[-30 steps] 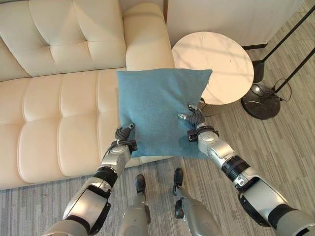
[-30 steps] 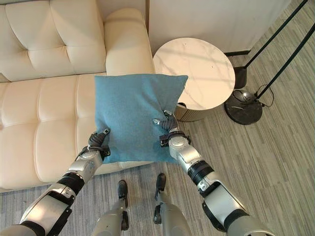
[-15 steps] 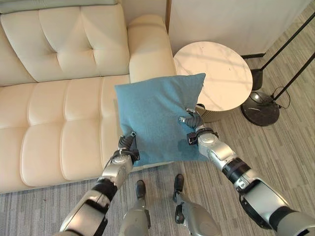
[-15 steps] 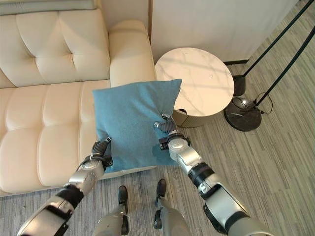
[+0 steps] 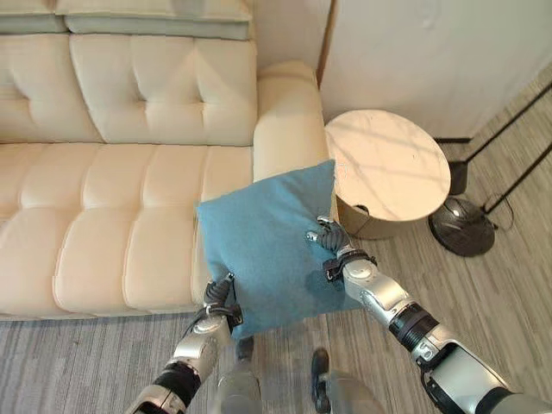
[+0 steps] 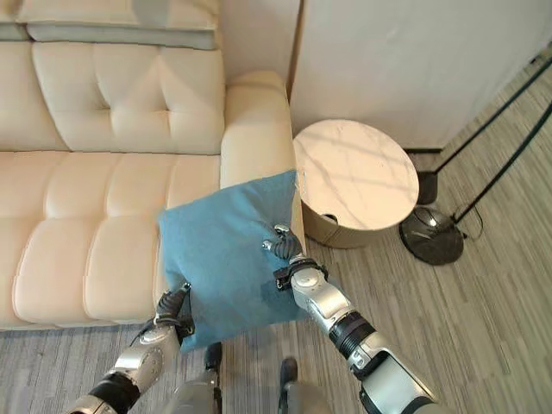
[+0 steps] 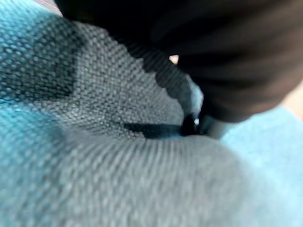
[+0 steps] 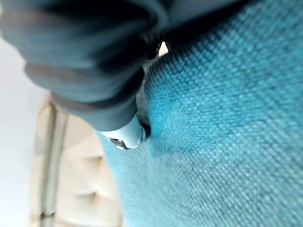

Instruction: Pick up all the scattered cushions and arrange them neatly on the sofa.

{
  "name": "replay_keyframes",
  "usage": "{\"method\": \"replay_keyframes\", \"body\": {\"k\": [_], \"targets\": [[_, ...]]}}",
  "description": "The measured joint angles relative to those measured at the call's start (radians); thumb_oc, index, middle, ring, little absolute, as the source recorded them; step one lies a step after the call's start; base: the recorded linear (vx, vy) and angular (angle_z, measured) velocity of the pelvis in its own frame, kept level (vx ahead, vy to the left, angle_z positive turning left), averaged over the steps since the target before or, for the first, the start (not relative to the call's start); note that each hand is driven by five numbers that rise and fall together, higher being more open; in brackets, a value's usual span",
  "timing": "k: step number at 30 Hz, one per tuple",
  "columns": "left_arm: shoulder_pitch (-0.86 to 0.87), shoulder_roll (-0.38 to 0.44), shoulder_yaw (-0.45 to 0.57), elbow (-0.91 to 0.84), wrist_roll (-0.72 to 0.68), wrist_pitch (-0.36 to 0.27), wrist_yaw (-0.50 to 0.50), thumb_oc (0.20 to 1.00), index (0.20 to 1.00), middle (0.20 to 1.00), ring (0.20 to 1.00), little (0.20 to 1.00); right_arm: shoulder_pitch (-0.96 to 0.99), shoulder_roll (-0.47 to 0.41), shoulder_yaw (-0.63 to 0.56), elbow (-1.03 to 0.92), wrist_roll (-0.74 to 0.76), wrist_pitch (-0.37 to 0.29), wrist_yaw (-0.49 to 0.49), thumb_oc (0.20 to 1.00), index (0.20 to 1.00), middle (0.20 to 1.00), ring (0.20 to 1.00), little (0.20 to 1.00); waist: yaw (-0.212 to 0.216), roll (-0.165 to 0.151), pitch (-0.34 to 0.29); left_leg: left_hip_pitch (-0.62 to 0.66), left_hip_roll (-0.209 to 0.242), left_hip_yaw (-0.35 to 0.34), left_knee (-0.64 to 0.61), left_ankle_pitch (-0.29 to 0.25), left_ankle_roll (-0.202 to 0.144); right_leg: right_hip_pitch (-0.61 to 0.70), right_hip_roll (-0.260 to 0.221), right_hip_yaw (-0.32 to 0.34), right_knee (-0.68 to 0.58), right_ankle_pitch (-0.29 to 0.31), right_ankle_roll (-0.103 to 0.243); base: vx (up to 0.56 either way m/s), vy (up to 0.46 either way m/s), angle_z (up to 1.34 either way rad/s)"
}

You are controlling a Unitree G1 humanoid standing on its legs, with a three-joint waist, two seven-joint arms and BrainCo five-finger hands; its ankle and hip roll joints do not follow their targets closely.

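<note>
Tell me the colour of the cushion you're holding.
The cushion is plain teal blue, clearest in the left eye view.

The cream sofa [image 5: 121, 224] seat lies bare and open ahead. Its armrest [image 5: 289, 121] bounds the right end, touching or nearly touching the round side table [image 5: 392, 168]. Two floor lamp bases [image 5: 466, 228] crowd the floor beyond.

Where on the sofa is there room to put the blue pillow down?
The cream sofa seat is bare from the armrest leftward, below the tufted backrest. The round side table top is bare too. It is crowded at the seat's front right corner, where the left hand and right hand hold the blue cushion.
</note>
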Motion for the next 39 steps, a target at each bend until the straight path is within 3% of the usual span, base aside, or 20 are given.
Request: {"method": "replay_keyframes", "body": {"k": [3, 8, 10, 11, 12, 13, 14, 15, 16, 17, 18, 19, 21, 24, 29, 31, 39], "targets": [[0.033, -0.006, 0.001, 0.000, -0.002, 0.002, 0.001, 0.200, 0.200, 0.200, 0.200, 0.200, 0.024, -0.001, 0.004, -0.003, 0.001, 0.003, 0.005, 0.200, 0.200, 0.200, 0.200, 0.200, 0.015, 0.004, -0.006, 0.029, 0.018, -0.006, 0.005, 0.011, -0.012, 0.096, 0.030, -0.007, -0.124, 0.055, -0.016, -0.27, -0.367, 0.05], [0.038, -0.020, -0.004, -0.002, -0.004, 0.003, 0.001, 0.200, 0.200, 0.200, 0.200, 0.200, 0.053, -0.020, -0.001, -0.003, 0.004, 0.000, 0.005, 0.200, 0.200, 0.200, 0.200, 0.200, -0.005, 0.017, -0.013, -0.030, 0.059, -0.109, 0.038, 0.051, -0.078, 0.110, 0.094, -0.100, -0.123, 0.039, -0.042, -0.37, -0.330, 0.54], [0.041, -0.027, -0.009, -0.002, -0.004, 0.005, 0.002, 0.200, 0.200, 0.200, 0.200, 0.200, 0.078, -0.030, -0.004, -0.006, 0.004, -0.011, 0.004, 0.200, 0.200, 0.200, 0.200, 0.200, -0.017, 0.035, -0.009, -0.047, 0.071, -0.110, 0.035, 0.063, -0.094, 0.109, 0.113, -0.151, -0.113, 0.027, -0.058, -0.24, -0.168, 0.71], [0.045, -0.028, -0.018, -0.002, -0.002, 0.010, 0.003, 0.200, 0.200, 0.200, 0.200, 0.200, 0.095, -0.034, -0.004, -0.005, 0.004, -0.012, 0.003, 0.200, 0.200, 0.200, 0.200, 0.200, -0.013, 0.052, -0.008, -0.055, 0.084, -0.114, 0.031, 0.050, -0.107, 0.113, 0.131, -0.171, -0.095, 0.015, -0.076, -0.17, -0.115, 0.75], [0.046, -0.028, -0.029, -0.003, 0.001, 0.019, 0.005, 0.200, 0.200, 0.200, 0.200, 0.200, 0.112, -0.045, -0.006, -0.013, 0.003, -0.013, 0.004, 0.200, 0.200, 0.200, 0.200, 0.200, -0.012, 0.071, -0.007, -0.068, 0.096, -0.101, 0.021, 0.030, -0.089, 0.107, 0.140, -0.183, -0.073, 0.008, -0.081, -0.30, -0.215, 0.99], [0.048, -0.025, -0.033, -0.016, 0.002, 0.032, 0.005, 0.200, 0.200, 0.200, 0.200, 0.200, 0.152, -0.060, -0.011, -0.040, 0.003, -0.014, 0.000, 0.200, 0.200, 0.200, 0.200, 0.200, -0.011, 0.070, -0.008, -0.078, 0.097, -0.059, 0.022, -0.049, -0.119, 0.078, 0.118, -0.217, -0.044, -0.022, -0.110, -0.19, -0.127, 0.90], [0.048, -0.017, -0.031, -0.022, 0.007, 0.035, 0.005, 0.200, 0.200, 0.200, 0.200, 0.200, 0.159, -0.066, -0.010, -0.049, 0.003, -0.011, 0.000, 0.200, 0.200, 0.200, 0.200, 0.200, -0.006, 0.055, -0.008, -0.086, 0.084, -0.036, 0.027, -0.098, -0.127, 0.062, 0.096, -0.220, -0.037, -0.018, -0.134, -0.19, -0.126, 0.77], [0.055, 0.004, -0.025, -0.045, 0.010, 0.045, 0.005, 0.200, 0.200, 0.200, 0.200, 0.200, 0.169, -0.072, -0.009, -0.077, 0.002, -0.006, 0.000, 0.200, 0.200, 0.200, 0.200, 0.200, 0.001, 0.033, 0.002, -0.108, 0.059, -0.020, 0.097, -0.101, -0.088, 0.061, 0.058, -0.244, -0.042, 0.000, -0.146, -0.13, -0.031, 0.38], [0.105, 0.029, -0.006, -0.119, 0.014, 0.052, 0.004, 0.200, 0.200, 0.200, 0.200, 0.200, 0.203, -0.091, -0.005, -0.158, 0.001, 0.003, 0.001, 0.200, 0.200, 0.200, 0.200, 0.200, -0.002, -0.004, 0.004, -0.131, -0.002, 0.014, 0.218, -0.114, -0.069, 0.059, 0.000, -0.256, -0.063, 0.027, -0.131, -0.07, -0.009, 0.36], [0.132, 0.032, 0.004, -0.141, 0.020, 0.053, 0.004, 0.200, 0.200, 0.200, 0.200, 0.200, 0.214, -0.104, -0.005, -0.189, 0.001, 0.005, 0.006, 0.200, 0.200, 0.200, 0.200, 0.200, -0.012, -0.004, 0.002, -0.107, -0.031, 0.035, 0.233, -0.120, -0.057, 0.061, -0.020, -0.257, -0.070, 0.026, -0.118, -0.07, -0.008, 0.38], [0.144, 0.027, 0.010, -0.151, 0.021, 0.054, 0.004, 0.200, 0.200, 0.200, 0.200, 0.200, 0.219, -0.118, -0.004, -0.208, 0.001, 0.006, 0.010, 0.200, 0.200, 0.200, 0.200, 0.200, -0.018, 0.017, 0.001, -0.080, -0.034, 0.042, 0.236, -0.120, -0.050, 0.066, -0.020, -0.264, -0.068, 0.024, -0.103, -0.05, 0.036, 0.68], [0.186, 0.004, 0.041, -0.225, 0.055, 0.054, -0.001, 0.200, 0.200, 0.200, 0.200, 0.200, 0.237, -0.147, -0.016, -0.245, -0.002, 0.006, 0.011, 0.200, 0.200, 0.200, 0.200, 0.200, -0.039, 0.081, -0.011, -0.025, -0.018, 0.058, 0.206, -0.106, -0.016, 0.079, 0.013, -0.307, -0.050, 0.019, -0.070, -0.05, 0.099, 0.78], [0.184, 0.019, 0.047, -0.279, 0.094, 0.050, -0.004, 0.200, 0.200, 0.200, 0.200, 0.200, 0.235, -0.141, -0.053, -0.253, -0.021, 0.005, 0.011, 0.200, 0.200, 0.200, 0.200, 0.200, -0.025, 0.055, -0.012, -0.013, -0.034, 0.050, 0.126, -0.070, 0.011, 0.072, 0.001, -0.344, -0.060, 0.021, -0.063, -0.07, 0.172, 0.75], [0.191, 0.019, 0.041, -0.291, 0.129, 0.053, -0.008, 0.200, 0.200, 0.200, 0.200, 0.200, 0.235, -0.125, -0.083, -0.280, -0.047, 0.003, 0.013, 0.200, 0.200, 0.200, 0.200, 0.200, -0.033, 0.056, -0.013, 0.019, -0.054, 0.040, -0.010, -0.029, 0.030, 0.080, -0.007, -0.391, -0.080, 0.038, -0.050, -0.12, 0.169, 0.59], [0.193, 0.026, 0.051, -0.300, 0.132, 0.057, -0.008, 0.200, 0.200, 0.200, 0.200, 0.200, 0.243, -0.111, -0.087, -0.329, -0.080, 0.003, 0.012, 0.200, 0.200, 0.200, 0.200, 0.200, -0.035, 0.053, -0.015, -0.018, -0.080, 0.014, -0.003, -0.010, 0.032, 0.064, -0.033, -0.434, -0.080, 0.045, -0.032, -0.03, 0.183, 0.31], [0.201, 0.030, 0.052, -0.311, 0.136, 0.059, -0.008, 0.200, 0.200, 0.200, 0.200, 0.200, 0.243, -0.110, -0.086, -0.339, -0.085, 0.003, 0.012, 0.200, 0.200, 0.200, 0.200, 0.200, -0.034, 0.053, -0.015, -0.017, -0.092, 0.010, -0.003, 0.004, 0.048, 0.068, -0.041, -0.433, -0.078, 0.045, -0.030, -0.01, 0.155, 0.12], [0.237, 0.068, 0.157, -0.503, 0.204, 0.068, -0.006, 0.200, 0.200, 0.200, 0.200, 0.200, 0.240, -0.119, -0.124, -0.519, -0.098, 0.001, 0.031, 0.200, 0.200, 0.200, 0.200, 0.200, -0.030, -0.006, -0.009, 0.010, -0.097, 0.034, -0.003, -0.001, 0.045, 0.086, -0.051, -0.405, -0.080, 0.047, -0.013, 0.02, 0.161, -0.05]]}}
